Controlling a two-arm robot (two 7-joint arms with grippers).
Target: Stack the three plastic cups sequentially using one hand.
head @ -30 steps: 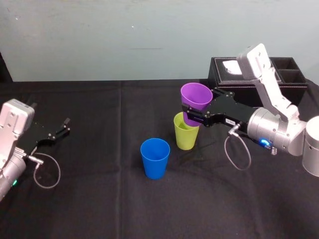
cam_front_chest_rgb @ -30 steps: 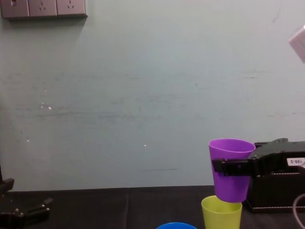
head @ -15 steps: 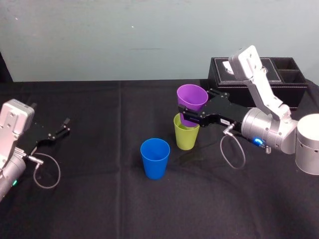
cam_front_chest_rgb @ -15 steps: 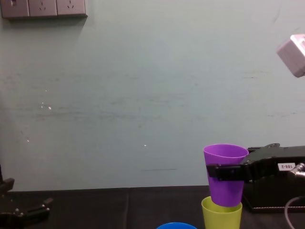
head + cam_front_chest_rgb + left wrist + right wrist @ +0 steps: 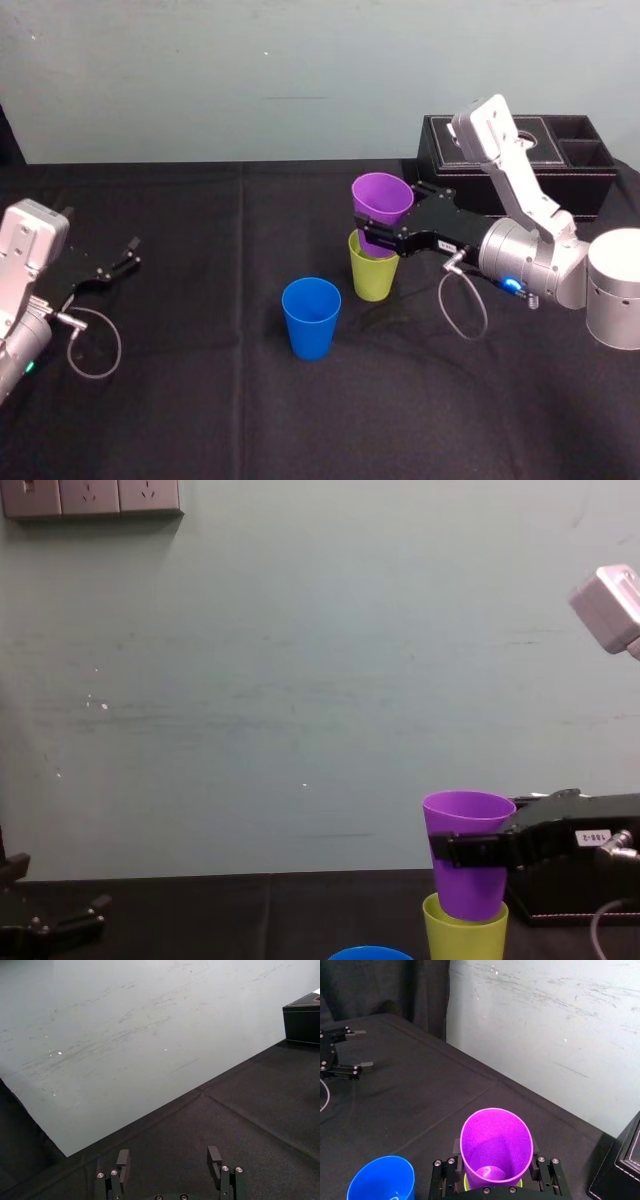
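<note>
The right claw (image 5: 377, 232) reaches in from the 3 o'clock side of the table (image 5: 200, 400). Its black wrist lies almost level and points toward 9 o'clock, while the light grey link behind it rises up and back over the black tissue box (image 5: 520, 150). Its fingers are clamped on either side of the purple cup (image 5: 381, 199), high on the wall. That cup stands mouth up, leaning slightly, with its base sunk into the mouth of the yellow-green cup (image 5: 372, 276), which stands on the table near the middle. The blue cup (image 5: 311, 318) stands alone at about 7 o'clock from that pair, near but not touching. The left claw (image 5: 128, 250) rests low at the table's 9 o'clock edge, fingers spread apart with nothing between them, aimed toward 2 o'clock.
</note>
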